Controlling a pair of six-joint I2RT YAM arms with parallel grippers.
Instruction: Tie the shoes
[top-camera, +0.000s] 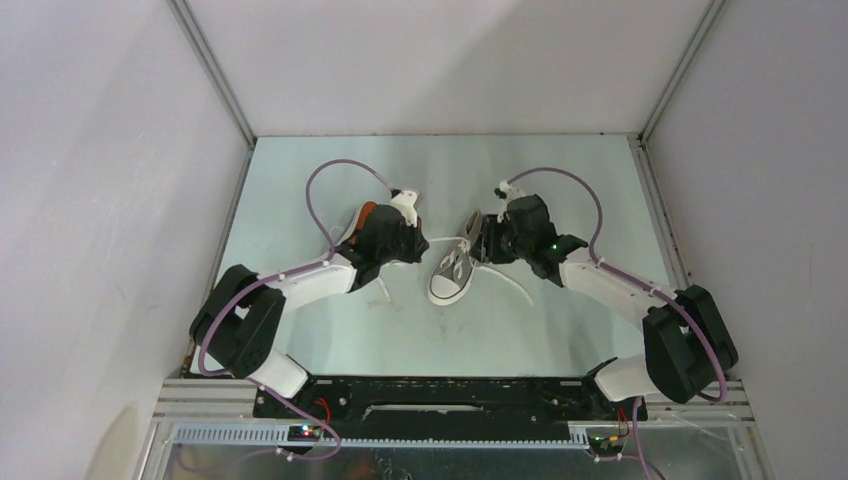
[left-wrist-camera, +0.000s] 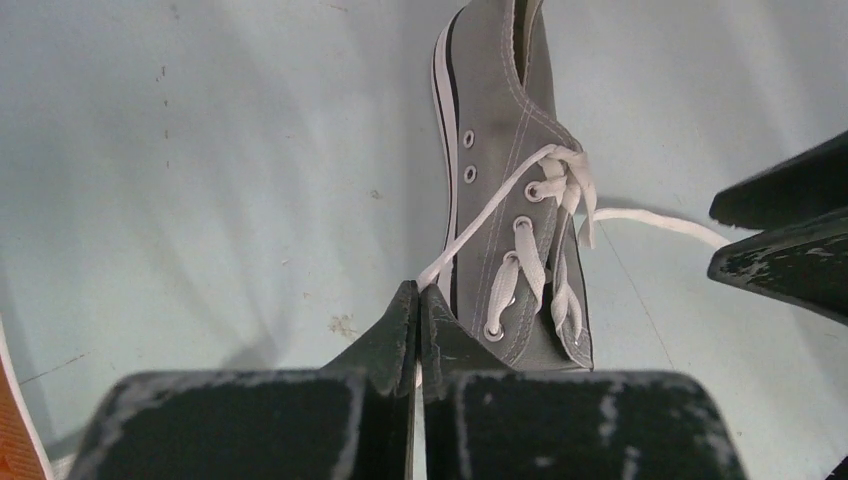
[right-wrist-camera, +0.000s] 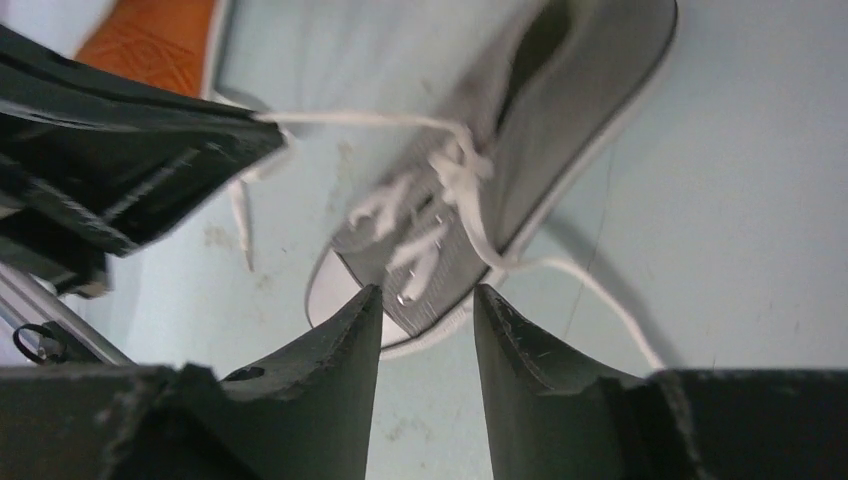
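A pale blue-green table (top-camera: 560, 330), boxed in by plain white walls (top-camera: 100, 150), carries both arms and both shoes. Nearest the left wrist camera, the left gripper (left-wrist-camera: 418, 292) has its fingers (left-wrist-camera: 395, 335) pressed together. A white lace end (left-wrist-camera: 480, 215) runs out of their tips, so it appears pinched there. Just past those tips the lace climbs in a straight line to the upper eyelets of a grey shoe (left-wrist-camera: 500, 110), which rests on the table with its toe toward the fingers. At the eyelets the two lace ends meet in a small bunch; whether that is a pulled half-knot or only a crossing cannot be told. Beyond it the other lace end (left-wrist-camera: 655, 220) trails loose across the table toward the right gripper (right-wrist-camera: 425, 300). That gripper's fingers stand apart with nothing between them, and the shoe's white toe cap lies just beyond their gap. Farther off, behind the left gripper, the orange sole of the second shoe (right-wrist-camera: 160, 35) shows; its lace ends lie on the table.

Judged from this, the task is at an early stage. The shoe between the arms has no loops or bow, with one end gripped and one free. The first knot needs finishing, then the bow, then the whole job on the second shoe.
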